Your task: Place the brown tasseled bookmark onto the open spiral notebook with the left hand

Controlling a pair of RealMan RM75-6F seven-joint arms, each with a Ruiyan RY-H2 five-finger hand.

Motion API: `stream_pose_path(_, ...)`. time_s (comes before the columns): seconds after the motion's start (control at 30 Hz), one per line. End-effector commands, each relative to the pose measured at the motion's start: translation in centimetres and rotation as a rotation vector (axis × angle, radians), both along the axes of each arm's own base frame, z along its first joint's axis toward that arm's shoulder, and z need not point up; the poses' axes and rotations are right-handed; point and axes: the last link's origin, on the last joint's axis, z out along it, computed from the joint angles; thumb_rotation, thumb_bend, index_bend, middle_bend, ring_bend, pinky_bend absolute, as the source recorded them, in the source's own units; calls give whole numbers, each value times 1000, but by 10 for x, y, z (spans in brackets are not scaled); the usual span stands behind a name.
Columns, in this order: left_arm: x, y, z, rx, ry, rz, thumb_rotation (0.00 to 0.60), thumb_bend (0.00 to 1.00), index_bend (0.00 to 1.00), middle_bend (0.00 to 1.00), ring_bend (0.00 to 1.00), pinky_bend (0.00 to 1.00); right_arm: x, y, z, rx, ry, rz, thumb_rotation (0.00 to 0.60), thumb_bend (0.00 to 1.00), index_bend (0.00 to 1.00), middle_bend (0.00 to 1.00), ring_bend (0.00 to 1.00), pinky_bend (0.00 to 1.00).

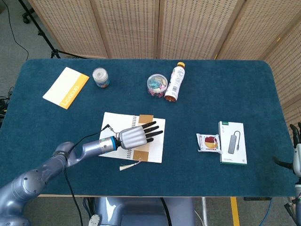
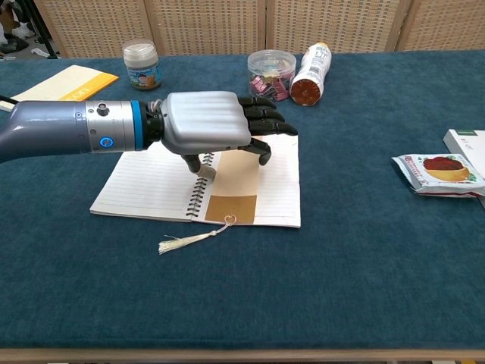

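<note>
The open spiral notebook (image 1: 113, 123) (image 2: 144, 186) lies near the table's front, left of centre. The brown tasseled bookmark (image 1: 139, 155) (image 2: 231, 208) lies flat along the notebook's right page beside the spiral. Its pale tassel (image 2: 178, 243) trails off the front edge onto the cloth. My left hand (image 1: 133, 136) (image 2: 208, 121) is low over the bookmark's upper half, palm down. It pinches the bookmark across its width between thumb and a curled finger, the other fingers stretched out. My right hand (image 1: 295, 155) shows only at the far right edge, fingers apart, holding nothing.
A yellow booklet (image 1: 66, 87) and a small jar (image 1: 100, 77) sit at the back left. A clear tub of clips (image 1: 157, 85) and a lying bottle (image 1: 173, 83) are behind the notebook. A snack packet (image 1: 208, 142) and a boxed hub (image 1: 232, 142) lie to the right.
</note>
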Motion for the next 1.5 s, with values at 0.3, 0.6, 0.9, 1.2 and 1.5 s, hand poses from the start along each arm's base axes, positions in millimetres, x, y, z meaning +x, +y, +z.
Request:
stream_pose_path(0.3, 1, -1, -1, -3, 2, 6, 600, 293, 316, 0, 0, 0, 0, 0, 0, 0, 1, -1, 600, 0, 0, 0, 0, 0)
stream_pose_path(0.6, -1, -1, -1, -1, 10, 11, 600, 283, 209, 0, 0, 0, 0, 0, 0, 1, 1, 0, 600, 0, 0, 0, 0, 0)
stream_pose_path(0.9, 0, -2, 2, -1, -1, 14, 600, 264, 209, 0, 0, 0, 1, 1, 0, 3, -1, 1, 600, 0, 0, 0, 0, 0)
stream_pose_path(1.2, 10, -8, 18, -113, -134, 191, 600, 263, 209, 0, 0, 0, 1, 1, 0, 6, -2, 3, 600, 0, 0, 0, 0, 0)
stream_pose_path(1.5, 29, -22, 17, -274, -93, 577, 600, 259, 209, 0, 0, 0, 2, 0, -3, 21, 1, 2, 600, 0, 0, 0, 0, 0)
